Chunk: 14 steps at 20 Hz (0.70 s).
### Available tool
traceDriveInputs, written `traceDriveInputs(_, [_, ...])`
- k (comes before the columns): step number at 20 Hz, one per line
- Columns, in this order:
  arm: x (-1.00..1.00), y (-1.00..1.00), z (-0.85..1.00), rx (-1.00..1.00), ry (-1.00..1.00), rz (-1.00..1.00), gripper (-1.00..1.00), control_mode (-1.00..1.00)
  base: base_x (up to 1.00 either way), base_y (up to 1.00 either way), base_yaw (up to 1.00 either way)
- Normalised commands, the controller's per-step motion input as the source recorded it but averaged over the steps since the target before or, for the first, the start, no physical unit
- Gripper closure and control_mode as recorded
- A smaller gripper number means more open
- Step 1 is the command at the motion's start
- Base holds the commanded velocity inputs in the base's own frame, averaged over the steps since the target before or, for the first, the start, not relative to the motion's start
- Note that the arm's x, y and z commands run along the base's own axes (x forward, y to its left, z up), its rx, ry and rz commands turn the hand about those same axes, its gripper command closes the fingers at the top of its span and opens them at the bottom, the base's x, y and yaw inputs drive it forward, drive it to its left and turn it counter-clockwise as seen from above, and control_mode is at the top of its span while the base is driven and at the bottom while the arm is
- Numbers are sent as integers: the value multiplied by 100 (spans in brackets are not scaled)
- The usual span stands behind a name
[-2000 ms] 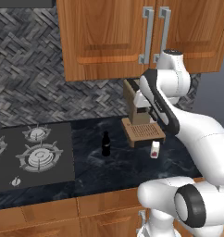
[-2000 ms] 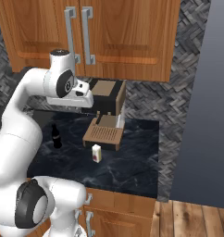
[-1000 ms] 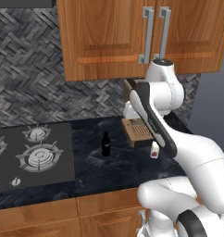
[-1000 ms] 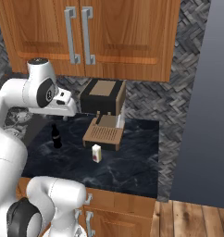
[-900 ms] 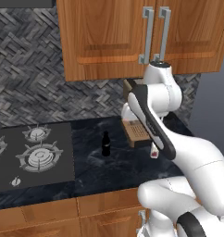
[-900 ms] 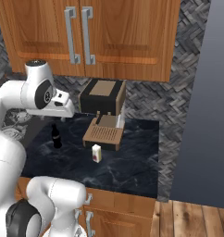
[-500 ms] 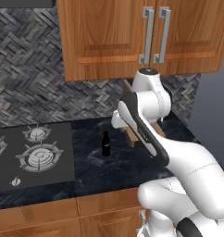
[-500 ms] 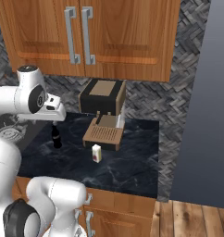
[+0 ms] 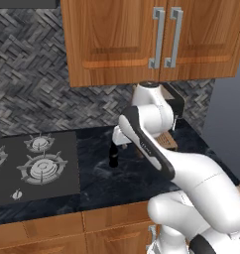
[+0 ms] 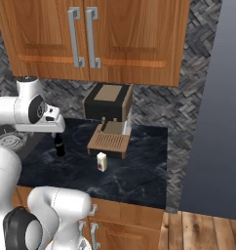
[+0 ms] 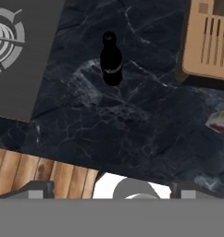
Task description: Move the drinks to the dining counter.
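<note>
- Simulated kitchen: dark veined worktop point(image 9: 122, 183) under wooden cabinets point(image 10: 129, 39), herringbone tile wall behind, gas hob point(image 9: 32, 166) at the left end.
- Bottle point(image 9: 113, 155) upright on the worktop, just beside the hob's right edge; from the hand view, seen from above, neck and cap toward the camera point(image 11: 111, 59).
- Carton point(image 10: 102, 161) upright in front of the coffee machine point(image 10: 109, 119), well apart from the bottle; a sliver of it at the right edge of the hand view point(image 11: 220, 121).
- Pincer point(image 11: 109, 189) spread wide and empty, high above the worktop, tips barely visible at the bottom of the hand view.
- Likely step: reaching for the bottle, the nearer drink. Neither drink lifted yet, dining counter nowhere in these views, so task judged to be near its start.
- To do it well: bring the hand over the bottle until it sits midway between the tips, since at present it lies ahead of them.
- Descend straight, jaws kept wide, with one finger either side of the body below the narrow neck.
- Close only once low enough to grip the wider body; a pinch on the neck risks tipping or slipping.
- Keep clear of the hob edge on the way down, then lift vertically before any swing.
</note>
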Motion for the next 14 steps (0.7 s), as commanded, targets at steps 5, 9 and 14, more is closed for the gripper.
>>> traceDriveInputs(5, [16,14,-22,0,6,1,-100,-100,0,0,0])
traceDriveInputs(9, [21,3,-16,0,1,1,-100,-100,0,0,0])
traceDriveInputs(14, [14,0,-4,0,0,0,-100,-100,0,0,0])
